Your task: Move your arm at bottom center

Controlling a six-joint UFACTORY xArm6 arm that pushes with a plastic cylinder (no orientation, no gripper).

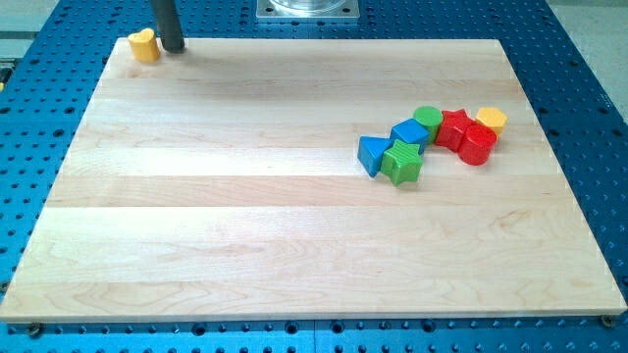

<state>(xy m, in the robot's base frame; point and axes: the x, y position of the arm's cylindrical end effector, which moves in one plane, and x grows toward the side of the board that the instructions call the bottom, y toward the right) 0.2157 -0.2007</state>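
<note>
My tip stands at the top left corner of the wooden board, just right of a yellow heart-shaped block and touching or nearly touching it. A cluster of blocks lies at the view's right: a blue triangle, a green star, a blue cube, a green cylinder, a red star, a red cylinder and a yellow hexagon. The tip is far from this cluster.
The board rests on a blue perforated table. The arm's metal base plate shows at the top centre, just beyond the board's top edge.
</note>
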